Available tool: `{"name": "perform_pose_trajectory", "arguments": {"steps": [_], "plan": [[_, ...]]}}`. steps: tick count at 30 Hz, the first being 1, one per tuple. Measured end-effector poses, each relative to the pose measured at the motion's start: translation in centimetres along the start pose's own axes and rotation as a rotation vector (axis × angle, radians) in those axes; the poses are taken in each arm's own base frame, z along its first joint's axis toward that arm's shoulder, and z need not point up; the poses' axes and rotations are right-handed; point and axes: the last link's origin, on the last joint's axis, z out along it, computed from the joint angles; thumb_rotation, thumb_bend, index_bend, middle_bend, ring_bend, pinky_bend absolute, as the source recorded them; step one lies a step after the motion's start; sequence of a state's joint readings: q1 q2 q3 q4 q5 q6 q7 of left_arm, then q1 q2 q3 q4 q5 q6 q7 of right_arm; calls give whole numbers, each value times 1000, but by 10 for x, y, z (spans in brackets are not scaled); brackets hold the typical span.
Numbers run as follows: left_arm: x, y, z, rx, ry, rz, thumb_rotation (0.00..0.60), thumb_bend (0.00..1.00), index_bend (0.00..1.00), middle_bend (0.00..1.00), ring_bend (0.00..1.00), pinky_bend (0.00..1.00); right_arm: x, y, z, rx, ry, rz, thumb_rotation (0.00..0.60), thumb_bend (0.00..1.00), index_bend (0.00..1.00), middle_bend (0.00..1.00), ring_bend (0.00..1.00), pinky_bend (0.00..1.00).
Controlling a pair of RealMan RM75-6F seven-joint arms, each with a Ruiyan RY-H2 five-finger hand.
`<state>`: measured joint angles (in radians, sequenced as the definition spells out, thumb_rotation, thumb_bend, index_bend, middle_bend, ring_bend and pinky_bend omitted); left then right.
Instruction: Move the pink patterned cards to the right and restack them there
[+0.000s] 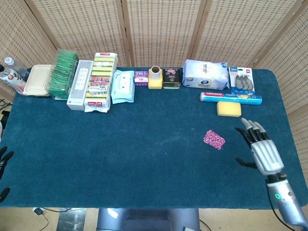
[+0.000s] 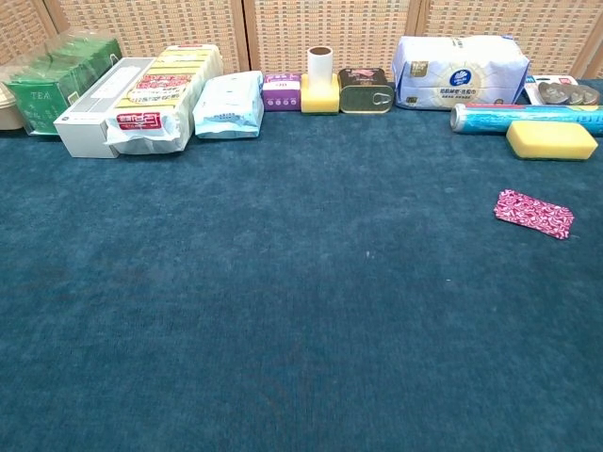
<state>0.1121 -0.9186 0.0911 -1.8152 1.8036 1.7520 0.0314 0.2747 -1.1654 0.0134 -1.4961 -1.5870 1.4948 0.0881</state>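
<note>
The pink patterned cards [image 1: 214,139] lie as one small stack flat on the blue cloth, right of centre; the chest view shows the stack [image 2: 534,213] near its right edge. My right hand [image 1: 262,151] hovers to the right of the cards, apart from them, fingers spread and holding nothing. It is outside the chest view. Only dark fingertips of my left hand [image 1: 3,158] show at the far left edge of the head view, off the table; how they stand is unclear.
A yellow sponge [image 1: 228,109] and a blue foil roll [image 1: 231,97] lie just behind the cards. A row of packages, a can [image 1: 172,78] and a tissue pack [image 1: 206,74] lines the table's [image 1: 144,159] far edge.
</note>
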Motion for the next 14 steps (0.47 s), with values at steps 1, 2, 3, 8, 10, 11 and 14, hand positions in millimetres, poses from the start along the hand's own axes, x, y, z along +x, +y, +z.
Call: {"name": "perform_pose_trajectory", "arguments": {"steps": [1,2,3,8,10,11,14], "plan": [[-1,1,-6,0,10,-1,600,96,0,0,0,83,4,4,-13,-7,8,-6,600,36,140,0,0,46],[-2,1,-10,1,15,-1,600,96,0,0,0,83,8,7,-28,-16,16,-17,600,37,140,0,0,44],[-3,1,-14,2,19,-2,600,96,0,0,0,83,12,9,-38,-21,21,-26,600,37,141,0,0,40],[-8,1,-25,20,25,11,600,96,0,0,0,83,27,5,-73,-33,63,-60,600,38,152,0,0,22],[-10,0,-26,23,24,30,600,96,0,0,0,82,31,4,-81,-41,81,-72,600,38,166,0,0,20],[-12,-1,-26,26,22,42,600,96,0,0,0,82,34,4,-85,-45,92,-77,600,38,172,0,0,18],[-14,-5,-27,42,14,52,600,97,0,0,0,83,37,8,-93,-52,101,-82,600,37,178,0,0,12]]}}
